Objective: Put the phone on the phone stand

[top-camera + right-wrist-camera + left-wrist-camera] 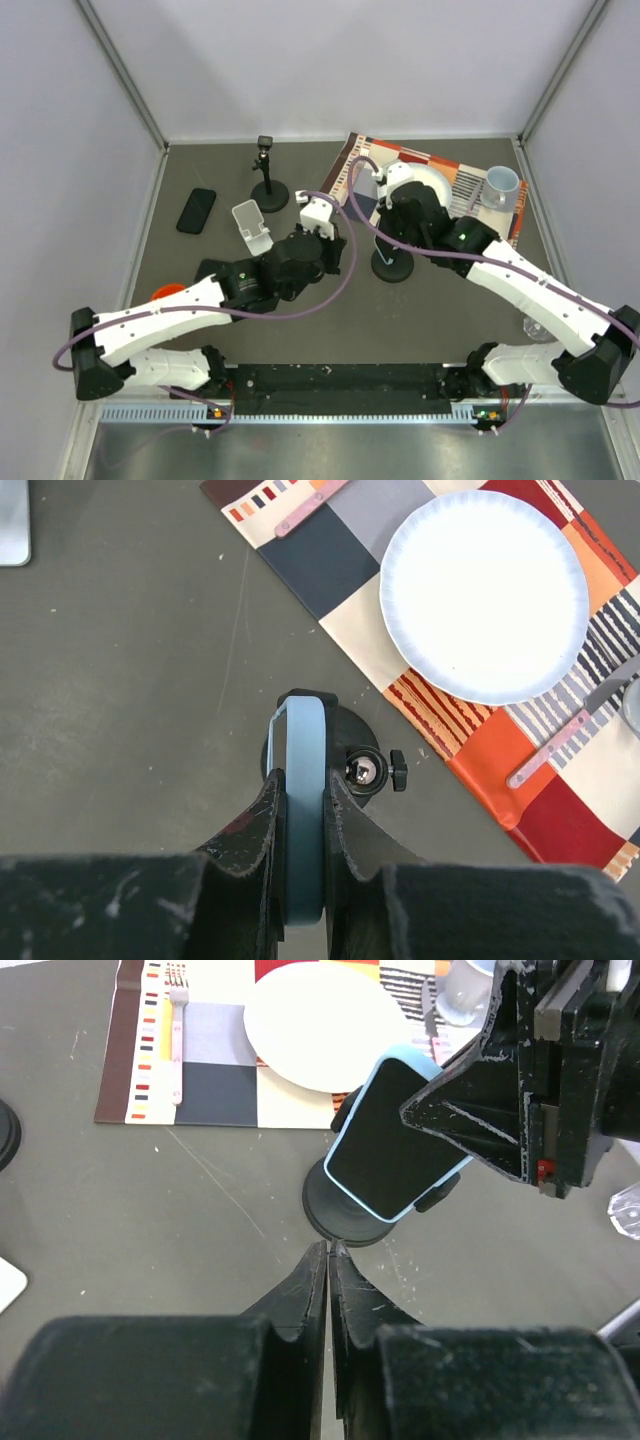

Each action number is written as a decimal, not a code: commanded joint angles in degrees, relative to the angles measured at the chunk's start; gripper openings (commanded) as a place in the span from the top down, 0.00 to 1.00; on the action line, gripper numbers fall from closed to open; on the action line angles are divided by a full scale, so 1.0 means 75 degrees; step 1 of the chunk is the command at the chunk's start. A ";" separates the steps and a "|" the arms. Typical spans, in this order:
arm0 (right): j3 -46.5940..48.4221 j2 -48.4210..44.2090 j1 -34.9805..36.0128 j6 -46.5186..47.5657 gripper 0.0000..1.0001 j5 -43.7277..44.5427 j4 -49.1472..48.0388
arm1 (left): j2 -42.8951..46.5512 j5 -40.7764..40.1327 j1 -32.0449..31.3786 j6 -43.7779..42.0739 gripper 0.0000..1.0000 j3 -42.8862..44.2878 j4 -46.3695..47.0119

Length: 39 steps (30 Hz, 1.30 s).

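Phone (303,810), in a light-blue case, is clamped edge-on between the fingers of the right tool (303,780). It is held tilted and clear of the desk (420,320), directly over a black round-based mount (345,1222). The right tool stands narrow, closed on the phone's two faces.

Phone stand (250,225), the white one, sits well to the left of the phone and is unoccupied. From above it is not clear which way its lip faces.

Left tool (328,1260) is pressed together with nothing in it. It points toward the held phone, and its arm lies just right of the stand.

A second, dark phone (197,210) lies flat further left. A placemat (470,180) with a plate (483,595) lies at the far right.

Assessment: the step in hand is the placement; the grasp looks complete and release is near. The next move calls for:
- travel leftward to the stand;
- turning the phone so its back meets the angled plate;
- seating the lower edge behind the lip, then release.

The left arm beside the stand is the likely obstruction.
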State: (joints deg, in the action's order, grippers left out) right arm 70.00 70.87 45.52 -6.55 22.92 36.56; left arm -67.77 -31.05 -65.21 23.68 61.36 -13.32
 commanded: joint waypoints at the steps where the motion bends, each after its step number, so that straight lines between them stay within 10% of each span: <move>1: -0.0415 -0.0168 -0.0419 0.0662 1.00 -0.0744 0.0388 | 0.0457 0.0236 0.0116 -0.0145 0.89 -0.0388 -0.0052; 7: -0.0450 -0.0601 -0.0947 0.0533 0.99 -0.1906 0.0341 | 0.0657 0.2460 0.1251 -0.0088 0.60 -0.0740 0.0533; 11: -0.0252 -0.0777 -0.1263 0.0357 0.71 -0.2736 0.0551 | 0.0190 0.5143 0.2691 0.0194 0.48 -0.0787 0.1341; 17: 0.0066 -0.0742 -0.1638 0.0415 0.63 -0.2880 0.0938 | -0.1028 0.7466 0.3116 -0.0051 0.35 -0.0296 0.2570; 21: 0.0030 -0.0883 -0.2048 0.0614 0.67 -0.3511 0.0915 | -0.1698 0.8334 0.3128 -0.0742 0.34 0.0091 0.2760; 24: -0.0005 -0.0953 -0.2516 0.0813 1.00 -0.4004 0.0915 | -0.2096 0.8452 0.3222 -0.1188 0.36 0.0290 0.2890; 39: -0.0286 -0.0988 -0.3631 0.2455 0.98 -0.7028 0.0763 | -0.4276 1.1484 0.3679 -0.1482 0.38 0.1403 0.4810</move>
State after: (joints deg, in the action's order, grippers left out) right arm 67.37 65.60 18.94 9.54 -22.11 44.42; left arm -96.38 43.51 -37.45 14.59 68.75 13.43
